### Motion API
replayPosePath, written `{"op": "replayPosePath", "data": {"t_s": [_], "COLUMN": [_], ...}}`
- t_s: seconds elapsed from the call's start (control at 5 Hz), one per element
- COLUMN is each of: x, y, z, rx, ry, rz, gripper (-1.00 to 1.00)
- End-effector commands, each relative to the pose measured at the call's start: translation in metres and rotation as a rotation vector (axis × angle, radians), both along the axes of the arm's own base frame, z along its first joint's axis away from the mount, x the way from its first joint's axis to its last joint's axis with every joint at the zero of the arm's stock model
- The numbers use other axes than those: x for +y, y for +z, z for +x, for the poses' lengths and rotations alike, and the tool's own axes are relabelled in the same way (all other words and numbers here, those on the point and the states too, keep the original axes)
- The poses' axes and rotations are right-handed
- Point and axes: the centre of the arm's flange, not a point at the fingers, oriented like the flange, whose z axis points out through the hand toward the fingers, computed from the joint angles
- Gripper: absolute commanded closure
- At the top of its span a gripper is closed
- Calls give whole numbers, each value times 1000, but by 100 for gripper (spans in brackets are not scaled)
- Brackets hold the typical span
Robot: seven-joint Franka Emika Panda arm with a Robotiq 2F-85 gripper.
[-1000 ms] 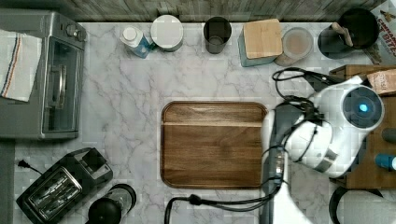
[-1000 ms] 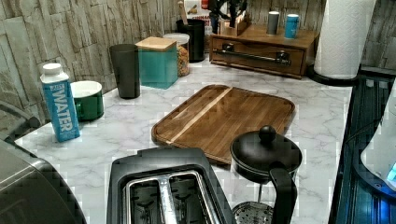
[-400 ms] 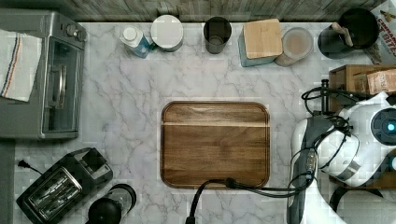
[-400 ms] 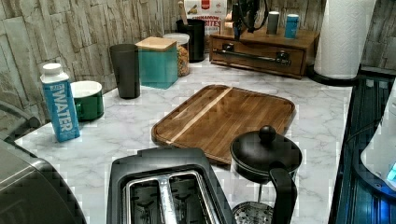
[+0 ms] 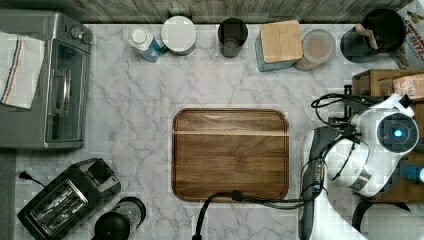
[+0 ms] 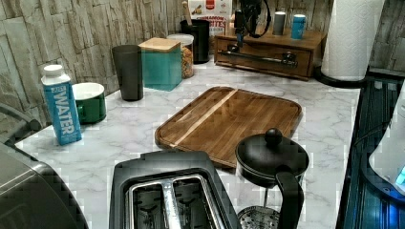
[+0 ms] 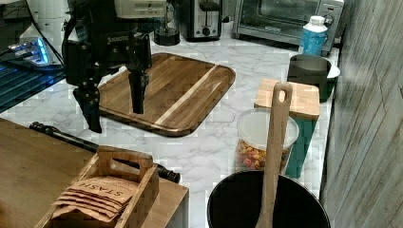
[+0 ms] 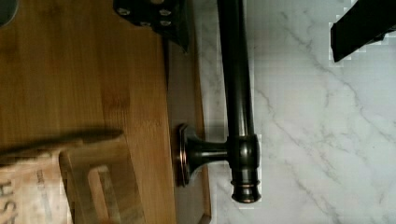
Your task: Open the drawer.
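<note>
The gripper [image 7: 114,114] hangs above the end of the bar handle [image 7: 62,135], fingers spread wide and clutching nothing. In the right view one finger [image 7: 139,92] dangles over the marble counter [image 7: 214,142] on the cutting board's side, and the other finger [image 7: 90,107] points down toward the handle, tip still well above it. Nothing is touching yet, as far as I can tell.

The drawer [image 6: 262,59] sits shut, I judge, in its wooden cabinet box [image 6: 315,43] at the far end of the counter, at about one o'clock in the left view, beside the paper towel roll [image 6: 351,38]. In the top view the cabinet sits at three o'clock, largely under the white arm [image 5: 380,145].

Here's what matters: the wrist view shows the handle [image 8: 238,93] running long and straight along the drawer front [image 8: 184,93], standing off on its post [image 8: 205,151], with its capped end just past the post. The two fingers straddle that long axis, one on the cabinet side [image 8: 154,14], one out over the marble [image 8: 359,28]. So the bar lies between and below the open jaws, crosswise to their closing line. To my eye the next move needs a straight drop and a squeeze, then a pull toward the cutting board [image 5: 230,152].

A tea bag holder [image 7: 111,190] rests on the cabinet top.
</note>
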Motion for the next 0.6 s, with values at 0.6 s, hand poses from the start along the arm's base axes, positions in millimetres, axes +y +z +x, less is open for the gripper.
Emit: {"op": "replayPosePath", "data": {"t_s": [0.6], "x": [-14], "y": [-76], "z": [-19], "rx": [27], "ry": [23], "rz": [69], "gripper": [-100]}}
